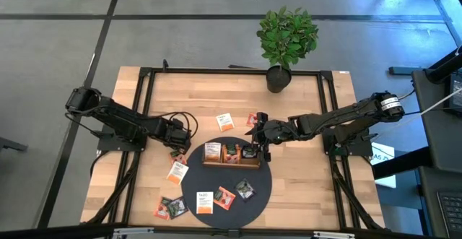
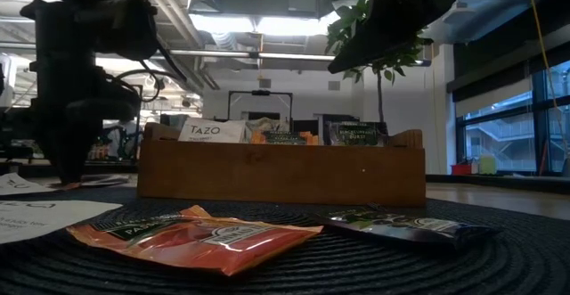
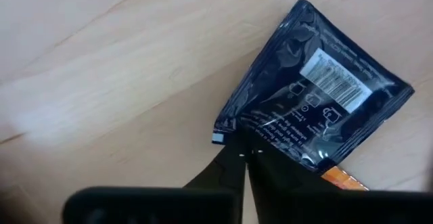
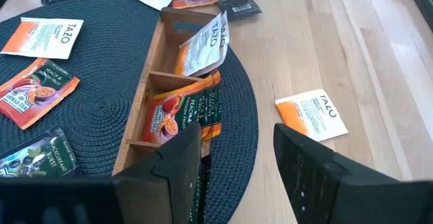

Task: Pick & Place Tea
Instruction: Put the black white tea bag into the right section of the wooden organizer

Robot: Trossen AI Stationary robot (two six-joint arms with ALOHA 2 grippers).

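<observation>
At the left edge of the round dark mat [image 1: 189,188], the left gripper [image 3: 245,155] has its jaws pressed together on the corner of a dark grey sachet [image 3: 318,105]. The sachet lies flat on the bare tabletop [image 1: 303,185], barcode side up, and only its tip sits between the fingertips. An orange sachet [image 3: 344,178] peeks out from under its near edge, touching it.

The main risk, as I judge it, lies in that thin corner grip. The foil looks slick and crinkled, so on the lift it could slide out and drop back. It could also swing and hang askew, which would make it awkward to slot into a narrow compartment. The orange sachet underneath might drag along or shift.

Farther out, the right gripper [image 4: 233,160] hovers over the wooden tray [image 4: 150,99] with its jaws partly open and nothing between them. The tray already holds several upright sachets, one white one leaning across a divider. If both arms head for the tray together, they could crowd each other, or a finger could knock the leaning sachet over.

Other sachets lie scattered on the mat and the tabletop. One orange-and-white sachet [image 4: 312,113] lies alone on the wood beside the mat. A potted plant [image 1: 286,38] stands at the far edge, well clear.
</observation>
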